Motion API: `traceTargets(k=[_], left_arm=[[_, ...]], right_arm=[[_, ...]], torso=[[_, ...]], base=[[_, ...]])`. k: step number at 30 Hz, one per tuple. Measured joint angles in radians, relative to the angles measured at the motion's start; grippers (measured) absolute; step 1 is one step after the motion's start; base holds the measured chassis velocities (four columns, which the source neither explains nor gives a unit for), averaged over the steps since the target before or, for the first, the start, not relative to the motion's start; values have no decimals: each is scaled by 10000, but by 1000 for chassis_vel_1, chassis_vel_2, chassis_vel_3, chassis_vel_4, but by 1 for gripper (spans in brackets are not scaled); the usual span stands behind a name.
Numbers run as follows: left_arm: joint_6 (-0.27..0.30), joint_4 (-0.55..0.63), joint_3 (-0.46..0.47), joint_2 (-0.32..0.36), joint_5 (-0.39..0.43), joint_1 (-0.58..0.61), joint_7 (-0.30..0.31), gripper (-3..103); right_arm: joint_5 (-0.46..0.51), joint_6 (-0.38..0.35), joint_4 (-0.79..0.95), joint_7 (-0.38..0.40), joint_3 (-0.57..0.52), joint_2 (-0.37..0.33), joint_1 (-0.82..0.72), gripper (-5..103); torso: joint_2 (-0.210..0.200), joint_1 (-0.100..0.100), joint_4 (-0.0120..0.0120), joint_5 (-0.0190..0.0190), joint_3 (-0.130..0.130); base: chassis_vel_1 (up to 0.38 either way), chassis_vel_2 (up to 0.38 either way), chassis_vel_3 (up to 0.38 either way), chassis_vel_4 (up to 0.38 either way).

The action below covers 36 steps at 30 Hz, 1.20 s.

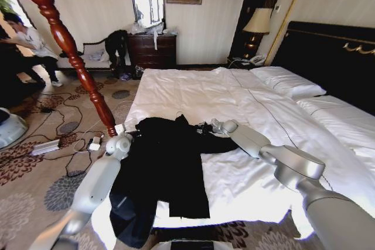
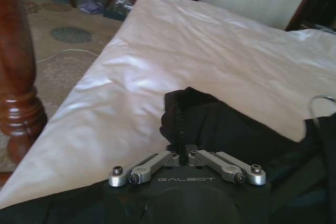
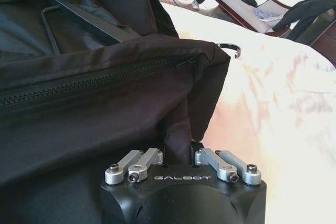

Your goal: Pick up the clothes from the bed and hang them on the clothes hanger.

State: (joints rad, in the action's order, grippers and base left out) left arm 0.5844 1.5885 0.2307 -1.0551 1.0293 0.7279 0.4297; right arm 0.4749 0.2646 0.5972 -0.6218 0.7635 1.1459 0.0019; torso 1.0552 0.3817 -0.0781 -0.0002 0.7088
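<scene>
Black soft-fabric jacket (image 1: 164, 174) lay spread on the white-duvet bed's (image 1: 246, 103) near edge, hem draping off. Left gripper (image 2: 182, 157) pinched its cloth; right gripper (image 3: 178, 153) pinched a fabric fold. Thin black hanger (image 3: 79, 17) sat inside the jacket, hook (image 2: 319, 104) over the duvet.

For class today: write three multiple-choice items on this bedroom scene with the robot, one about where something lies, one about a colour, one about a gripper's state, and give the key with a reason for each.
1. Where does the jacket lie?
A. On the bed's near end, hanging over its edge
B. On the pillows
C. On the carpet by the dresser

2. What colour is the duvet?
A. Grey
B. White
C. Red

3. What is the left gripper doing?
A. Open above the carpet
B. Shut on a pillow
C. Shut on the jacket

Key: 1 A, the head view shows it draped over the foot of the bed. 2 B, it is plainly white. 3 C, the left wrist view shows black fabric pinched between the closed fingers.
</scene>
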Motion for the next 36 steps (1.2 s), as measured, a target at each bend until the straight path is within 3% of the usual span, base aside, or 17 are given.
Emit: traceTargets(k=[6, 10, 17, 22, 28, 32, 35, 36], left_arm=[[145, 859, -448, -157, 952, -225, 220, 2], [93, 789, -714, -534, 1044, -492, 262, 2], [-280, -248, -929, -1999, 766, -1102, 251, 2], [-651, -813, -620, -3234, 774, -1378, 176, 2], [-825, -1086, -358, -3737, 720, -1355, 168, 2], [-820, -1159, -459, -3686, 379, -1105, 141, 2], [-819, -1194, -472, -3563, 97, -876, 107, 2], [-819, -1194, -472, -3563, 97, -876, 107, 2]], right_arm=[[24, -55, 319, 534, -37, -52, -215, 21], [70, -171, 652, 929, -37, -113, -396, 21], [93, -299, 1084, 1440, 19, -12, -661, 21], [183, -715, 1681, 2079, 246, -30, -761, 21], [335, -991, 1722, 2448, 378, 335, -762, 21], [380, -998, 1720, 2737, 473, 435, -781, 18], [486, -1005, 1999, 3248, 695, 270, -835, 33], [486, -1005, 1999, 3248, 695, 270, -835, 33]], torso=[[1, 0, 1, 1, 0], [0, 0, -3, 3, 0], [0, 1, 5, 2, 1], [0, 0, -4, 2, 0], [0, 1, 4, 3, 1], [0, 0, 2, 1, 1], [0, 1, 6, 3, 1], [0, 1, 6, 3, 1]], base=[[0, 0, 0, 0], [0, 0, 0, 0], [0, 0, 0, 0], [0, 0, 0, 0], [0, 0, 0, 0], [0, 0, 0, 0], [0, 0, 0, 0], [0, 0, 0, 0]])
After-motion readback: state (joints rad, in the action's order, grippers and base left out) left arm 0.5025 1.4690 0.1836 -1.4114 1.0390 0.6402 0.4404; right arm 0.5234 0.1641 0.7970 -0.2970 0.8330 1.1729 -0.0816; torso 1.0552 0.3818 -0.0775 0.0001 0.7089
